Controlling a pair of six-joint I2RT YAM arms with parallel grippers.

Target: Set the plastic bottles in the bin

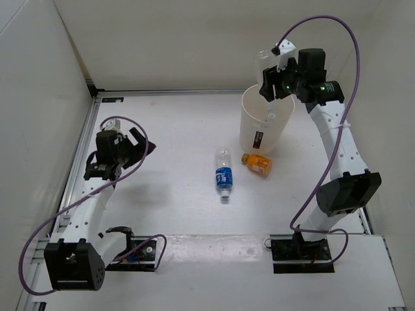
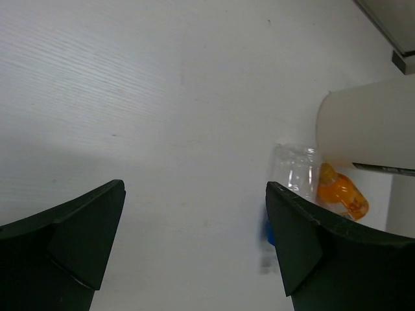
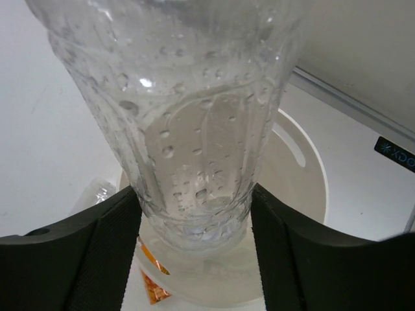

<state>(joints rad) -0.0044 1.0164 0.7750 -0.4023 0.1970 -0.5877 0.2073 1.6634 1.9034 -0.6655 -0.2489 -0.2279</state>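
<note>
The white bin (image 1: 262,126) stands at the back right of the table, with a black label on its side. My right gripper (image 1: 271,87) is opening around a clear plastic bottle (image 3: 188,110) and letting it go over the bin's mouth (image 3: 295,165). A clear bottle with a blue label (image 1: 224,173) lies on the table in front of the bin, and an orange bottle (image 1: 257,163) lies beside the bin's base. My left gripper (image 1: 137,146) is open and empty above the table's left side. Both lying bottles show in the left wrist view, the clear one (image 2: 295,170) and the orange one (image 2: 343,194).
White walls enclose the table at the back and both sides. A metal rail (image 1: 78,155) runs along the left edge. A purple cable (image 1: 331,39) loops above the right arm.
</note>
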